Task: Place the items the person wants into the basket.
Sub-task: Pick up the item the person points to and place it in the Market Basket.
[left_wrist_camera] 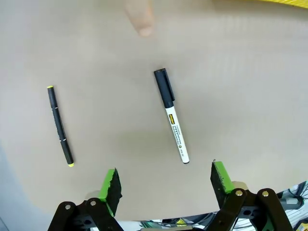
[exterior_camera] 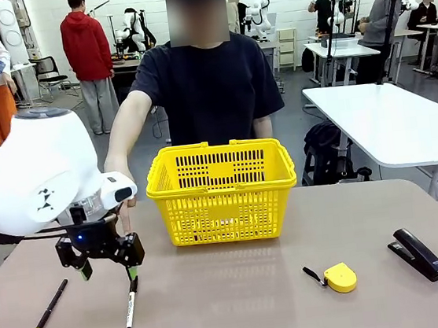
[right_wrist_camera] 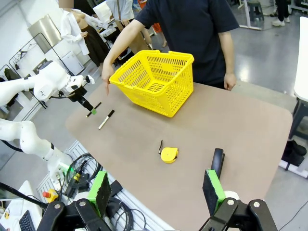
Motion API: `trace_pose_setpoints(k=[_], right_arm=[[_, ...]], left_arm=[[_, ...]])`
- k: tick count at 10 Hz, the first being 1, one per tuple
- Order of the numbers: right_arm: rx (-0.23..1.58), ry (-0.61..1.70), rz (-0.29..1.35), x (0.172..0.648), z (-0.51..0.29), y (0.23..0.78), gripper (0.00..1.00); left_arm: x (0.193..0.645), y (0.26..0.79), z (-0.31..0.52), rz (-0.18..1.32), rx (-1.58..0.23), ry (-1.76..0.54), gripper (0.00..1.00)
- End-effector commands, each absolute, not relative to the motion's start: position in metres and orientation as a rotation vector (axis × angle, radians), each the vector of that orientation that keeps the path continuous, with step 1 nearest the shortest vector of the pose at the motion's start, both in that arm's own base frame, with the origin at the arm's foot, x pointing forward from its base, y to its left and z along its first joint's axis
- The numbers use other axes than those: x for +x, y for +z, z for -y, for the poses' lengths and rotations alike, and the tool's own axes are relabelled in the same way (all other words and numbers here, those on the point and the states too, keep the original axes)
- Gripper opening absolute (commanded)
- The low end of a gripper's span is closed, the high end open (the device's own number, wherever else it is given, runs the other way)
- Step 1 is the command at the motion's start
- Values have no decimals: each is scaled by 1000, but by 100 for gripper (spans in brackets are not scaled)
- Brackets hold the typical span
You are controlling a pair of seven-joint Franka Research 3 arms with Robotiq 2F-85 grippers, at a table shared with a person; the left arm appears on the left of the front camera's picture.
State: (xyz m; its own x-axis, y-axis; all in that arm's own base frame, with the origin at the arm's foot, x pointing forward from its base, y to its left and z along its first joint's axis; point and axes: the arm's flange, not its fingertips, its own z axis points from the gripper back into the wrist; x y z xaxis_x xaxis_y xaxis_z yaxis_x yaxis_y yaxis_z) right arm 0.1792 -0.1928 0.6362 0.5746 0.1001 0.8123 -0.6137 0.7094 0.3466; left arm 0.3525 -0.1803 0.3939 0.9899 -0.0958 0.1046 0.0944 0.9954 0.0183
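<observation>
Left gripper (exterior_camera: 108,270) hangs low over the bench (exterior_camera: 235,308), jaws wide apart and empty, aimed down at the marker (exterior_camera: 130,305) lying flat beneath. Person's hand (right_wrist_camera: 107,73) points at it, near the basket (exterior_camera: 222,187). Right gripper (right_wrist_camera: 156,187) is raised high, jaws apart, empty.
</observation>
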Motion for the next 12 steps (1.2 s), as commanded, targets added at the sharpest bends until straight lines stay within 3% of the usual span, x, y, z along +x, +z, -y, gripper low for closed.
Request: trace_pose_setpoints(k=[1,7,8,12], right_arm=[[684,474,880,181,192,635,100],[684,474,880,181,192,635,100],[684,474,880,181,192,635,100],[684,474,880,181,192,635,100]], left_arm=[[368,368,182,85,53,-52,96],[384,365,184,14,-96,-87,96],[382,355,183,45,-16,-51,96],[382,355,183,45,-16,-51,96]])
